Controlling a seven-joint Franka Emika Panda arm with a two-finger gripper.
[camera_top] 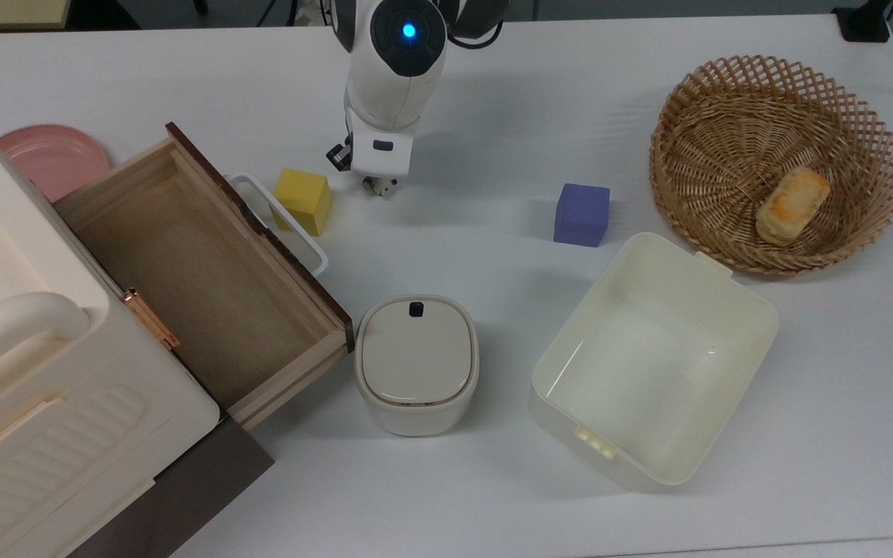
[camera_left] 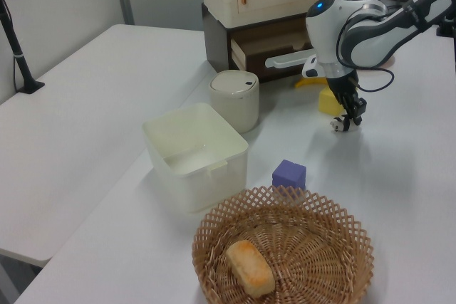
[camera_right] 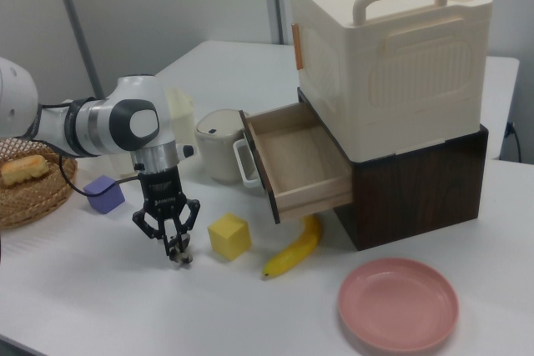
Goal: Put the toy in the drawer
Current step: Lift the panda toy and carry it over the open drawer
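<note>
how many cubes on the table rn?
2. The yellow cube sits just beside the drawer handle; the purple cube stands between the end effector and the wicker basket. More could be hidden.
</note>
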